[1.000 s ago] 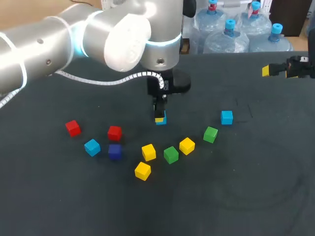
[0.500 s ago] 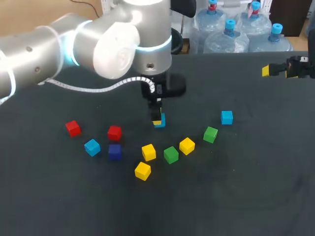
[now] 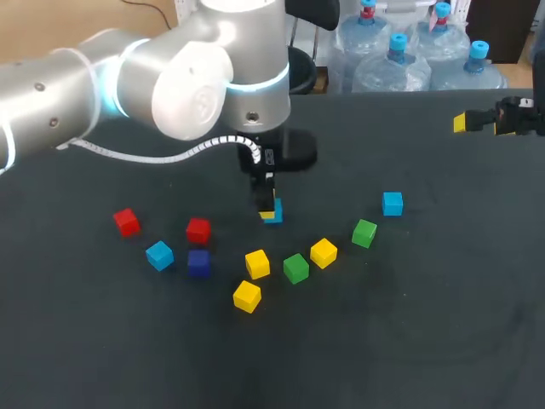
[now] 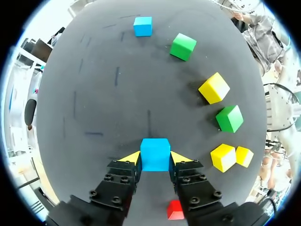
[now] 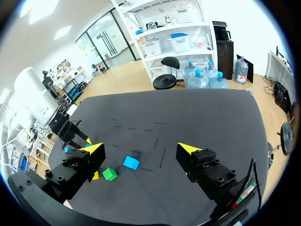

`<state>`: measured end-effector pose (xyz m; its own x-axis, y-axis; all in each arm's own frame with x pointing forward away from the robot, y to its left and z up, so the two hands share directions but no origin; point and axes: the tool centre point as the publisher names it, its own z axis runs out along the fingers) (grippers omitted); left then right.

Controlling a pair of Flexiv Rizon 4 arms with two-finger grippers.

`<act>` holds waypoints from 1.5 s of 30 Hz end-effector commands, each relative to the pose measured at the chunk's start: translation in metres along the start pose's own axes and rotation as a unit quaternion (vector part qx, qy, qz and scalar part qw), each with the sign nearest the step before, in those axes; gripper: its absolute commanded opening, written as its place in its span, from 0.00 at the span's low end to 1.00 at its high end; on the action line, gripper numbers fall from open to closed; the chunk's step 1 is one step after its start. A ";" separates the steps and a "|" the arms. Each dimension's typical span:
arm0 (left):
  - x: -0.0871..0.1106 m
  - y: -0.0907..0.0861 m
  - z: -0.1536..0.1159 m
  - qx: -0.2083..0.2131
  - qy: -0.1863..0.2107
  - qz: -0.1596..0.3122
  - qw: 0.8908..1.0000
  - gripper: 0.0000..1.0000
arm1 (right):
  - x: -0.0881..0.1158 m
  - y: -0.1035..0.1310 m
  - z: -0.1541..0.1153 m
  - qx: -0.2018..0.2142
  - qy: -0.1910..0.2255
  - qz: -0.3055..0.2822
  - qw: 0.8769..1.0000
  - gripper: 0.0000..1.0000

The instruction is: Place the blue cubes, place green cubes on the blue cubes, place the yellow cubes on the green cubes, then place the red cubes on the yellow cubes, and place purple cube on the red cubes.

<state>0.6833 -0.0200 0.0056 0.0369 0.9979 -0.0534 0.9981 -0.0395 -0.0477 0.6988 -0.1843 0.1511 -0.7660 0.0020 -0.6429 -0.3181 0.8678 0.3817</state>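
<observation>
Gripping the light blue plastic cube (image 4: 155,151), the left gripper (image 4: 155,158) has its jaws narrowed to the cube's width, a yellow tip pressed on each of two opposite faces. In the head view, gripper and cube (image 3: 273,213) sit just above frame centre. I cannot tell whether the cube rests on the black table (image 3: 443,332) or hangs just clear of it.

Judged step: placing a base blue cube. Set it flat and square on bare cloth, apart from the nearest yellow cube (image 3: 257,263). Open the jaws evenly so it does not twist.

The right gripper (image 3: 479,122) is at upper right, fingers wide apart, holding nothing.
</observation>
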 end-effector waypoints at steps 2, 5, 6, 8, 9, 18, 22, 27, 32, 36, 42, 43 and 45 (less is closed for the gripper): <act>-0.003 0.005 0.003 0.004 0.003 0.000 1.000 0.00 | 0.000 -0.001 0.001 -0.001 0.000 0.000 1.000 1.00; -0.003 0.005 0.003 0.006 0.003 -0.002 1.000 0.00 | 0.000 -0.001 0.001 -0.001 0.000 0.000 1.000 1.00; -0.002 0.005 0.003 0.006 0.004 -0.002 1.000 0.00 | 0.000 -0.001 0.001 -0.001 0.000 0.000 1.000 1.00; -0.001 0.005 0.004 0.007 0.006 -0.002 1.000 0.00 | 0.000 -0.001 0.001 -0.001 0.000 0.000 1.000 1.00; -0.001 0.006 0.004 0.007 0.007 -0.003 1.000 0.00 | 0.000 -0.001 0.001 -0.001 0.000 0.000 1.000 1.00; 0.003 0.013 0.004 0.006 0.015 -0.004 1.000 0.00 | 0.000 -0.001 0.001 -0.001 0.000 0.000 1.000 1.00; 0.002 0.016 0.006 0.006 0.013 -0.002 1.000 0.00 | 0.000 -0.001 0.001 -0.001 0.000 0.000 1.000 1.00; 0.003 0.016 0.009 0.008 0.011 -0.004 1.000 0.09 | 0.000 -0.001 0.001 -0.001 0.000 0.000 1.000 1.00; 0.006 0.014 0.009 0.018 0.007 -0.016 1.000 1.00 | 0.000 -0.001 0.001 -0.001 0.000 0.000 1.000 1.00; 0.009 0.012 0.007 0.018 0.003 -0.035 0.999 1.00 | 0.000 -0.001 0.001 -0.001 0.000 0.000 1.000 1.00; 0.027 0.007 -0.014 0.009 -0.014 -0.104 0.994 1.00 | 0.000 -0.001 0.001 -0.001 0.000 0.000 1.000 1.00; 0.033 0.006 -0.020 0.003 -0.020 -0.123 0.992 1.00 | 0.000 -0.001 0.001 -0.001 0.000 0.000 1.000 1.00; 0.042 0.002 -0.032 -0.015 -0.028 -0.157 0.987 1.00 | 0.000 -0.001 0.001 -0.001 0.000 0.000 1.000 1.00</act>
<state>0.7053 0.0026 0.0187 -0.2253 0.9730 -0.0505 0.9715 0.2205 -0.0869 0.6988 -0.1843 0.1511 -0.7660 0.0020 -0.6429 -0.3181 0.8678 0.3817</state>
